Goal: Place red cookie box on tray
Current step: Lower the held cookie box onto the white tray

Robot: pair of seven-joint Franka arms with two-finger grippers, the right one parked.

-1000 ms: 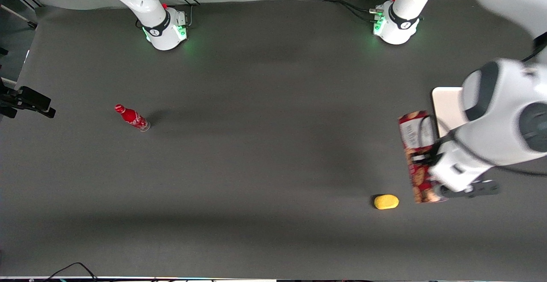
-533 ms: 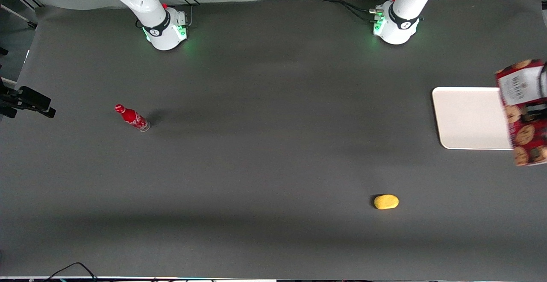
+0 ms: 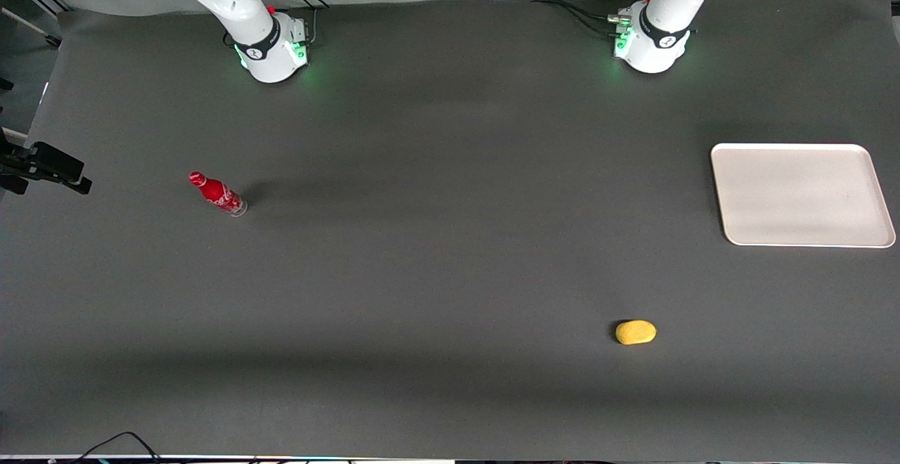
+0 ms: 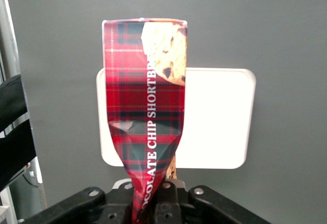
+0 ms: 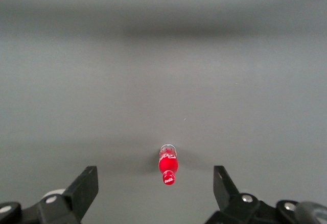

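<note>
Dark tabletop below — fingers (image 4: 153,193) clenched on red cookie box (image 4: 145,106), hanging above tray (image 4: 219,117).

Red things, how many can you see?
2. The bottle stands toward the parked arm's end of the table. The cookie box hangs in the tool, high above the tray.

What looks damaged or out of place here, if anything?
The red cookie box, clamped in the claw high above the tray, is pinched and creased near the grip. The tray holds nothing yet.
</note>
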